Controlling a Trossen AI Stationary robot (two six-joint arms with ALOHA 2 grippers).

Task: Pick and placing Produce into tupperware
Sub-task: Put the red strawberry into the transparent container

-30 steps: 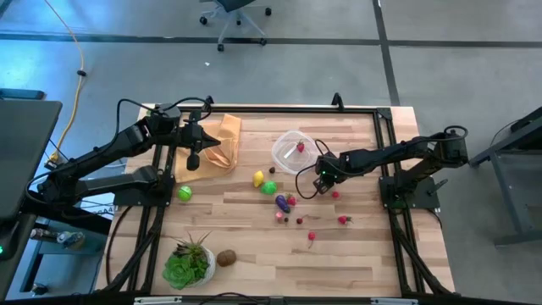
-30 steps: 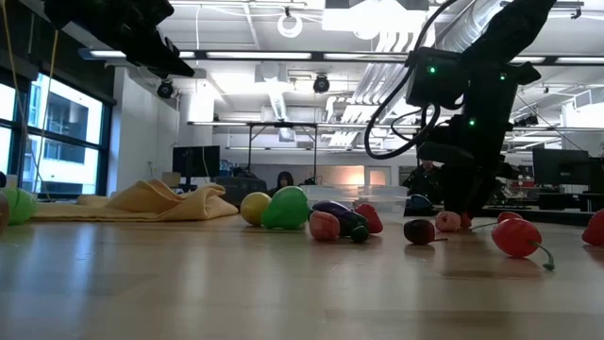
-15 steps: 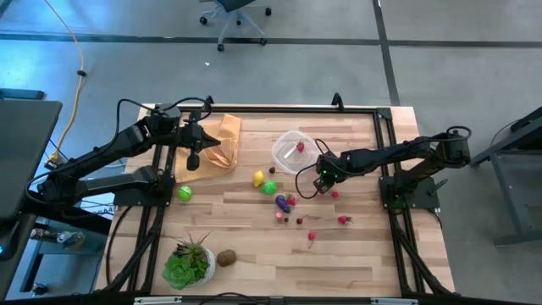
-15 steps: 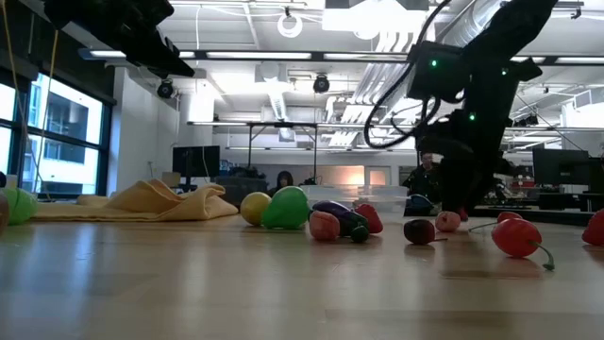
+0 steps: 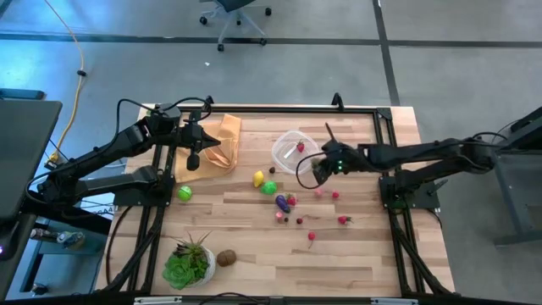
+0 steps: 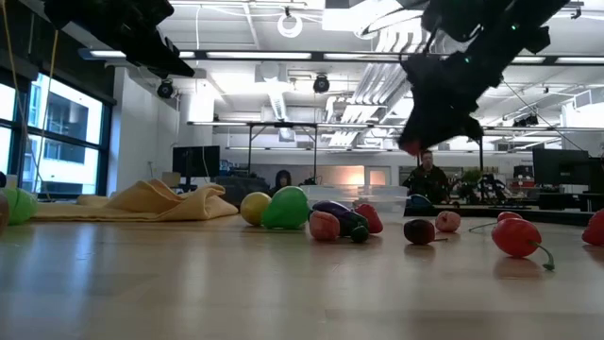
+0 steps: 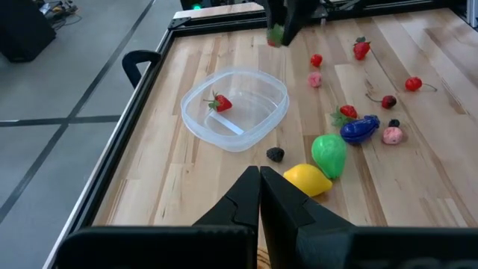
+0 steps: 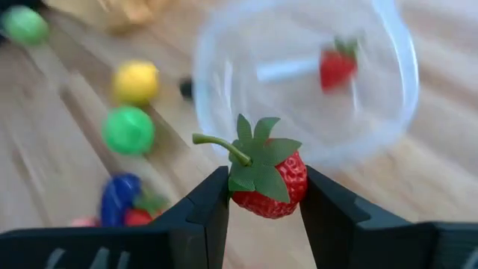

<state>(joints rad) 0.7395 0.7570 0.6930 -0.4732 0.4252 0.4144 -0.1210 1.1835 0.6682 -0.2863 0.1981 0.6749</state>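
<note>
My right gripper (image 8: 265, 196) is shut on a red toy strawberry (image 8: 270, 181) and hangs in the air beside the clear tupperware (image 5: 292, 151). A second strawberry (image 8: 336, 66) lies inside the tub. More produce is scattered on the wood: a yellow lemon (image 5: 258, 179), a green piece (image 5: 269, 187), a purple eggplant (image 5: 281, 202), small red pieces (image 5: 342, 219), a green ball (image 5: 184, 193) and a brown one (image 5: 226, 257). My left gripper (image 7: 259, 175) is shut and waits above the tan cloth (image 5: 216, 144). My right gripper pinches the strawberry's red body (image 8: 287, 187) between its two fingers, just under the green leaf cap (image 8: 258, 153). The fingers slant down from the table's right side. The strawberry is lifted clear of the table, its stem end facing the wrist camera.
A leafy plant in a white pot (image 5: 188, 263) stands near the table's near-left corner. A black frame rail (image 5: 385, 161) runs along the table's edges. A small dark piece (image 7: 275, 154) lies next to the tub. A person (image 6: 429, 179) sits in the room behind.
My right gripper has risen from the table among the red pieces, carrying the strawberry lifted clear, and moved a little toward the tupperware. The left arm has kept still.
</note>
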